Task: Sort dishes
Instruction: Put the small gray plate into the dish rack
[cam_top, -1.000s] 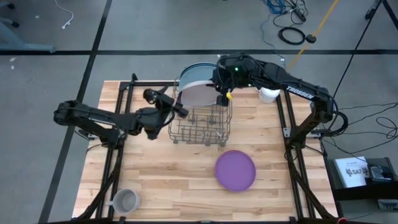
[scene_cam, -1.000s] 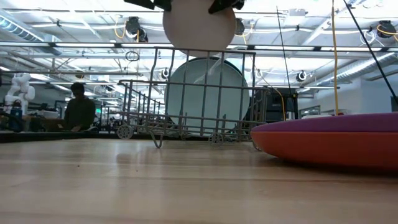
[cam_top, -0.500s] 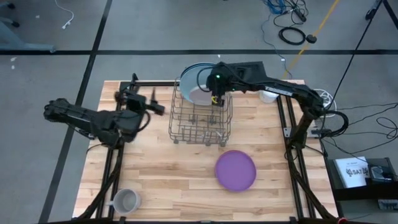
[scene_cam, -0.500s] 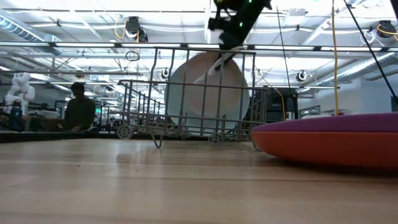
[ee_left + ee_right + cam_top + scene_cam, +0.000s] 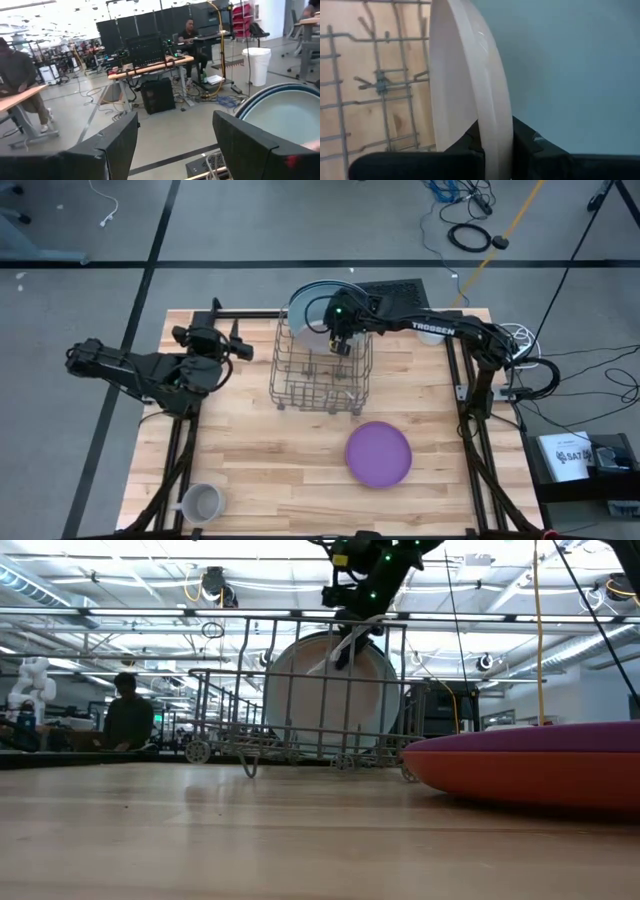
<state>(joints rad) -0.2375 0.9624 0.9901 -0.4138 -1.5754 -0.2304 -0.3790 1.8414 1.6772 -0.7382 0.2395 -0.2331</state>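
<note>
A wire dish rack [image 5: 322,372] stands at the table's far middle. A large light blue plate [image 5: 305,298] stands on edge at the rack's far end. Just in front of it a smaller pale pinkish plate [image 5: 320,690] stands on edge, lowered into the rack, with my right gripper [image 5: 340,343] shut on its top. A purple plate [image 5: 379,453] lies flat near the right front. My left gripper [image 5: 236,340] hovers open left of the rack, holding nothing; in its wrist view the left gripper [image 5: 175,150] shows its fingers wide apart. My right gripper pinches the pale plate's upper rim [image 5: 495,127] between its two fingers, one finger on each face. The fingers [image 5: 345,645] come slanting down from above and the table's right. The plate is upright inside the rack; whether it rests on the wires I cannot tell.
A grey mug [image 5: 203,502] sits at the near left corner. A white mug [image 5: 432,332] shows beside the right arm at the far right. The bare wooden table [image 5: 270,460] stretches in front of the rack. People sit at desks in the room beyond.
My right gripper has come down and toward the table's left with the pale plate, lowering it from above the rack into the rack in front of the light blue plate. My left gripper has drawn back from the rack toward the table's left edge, staying open.
</note>
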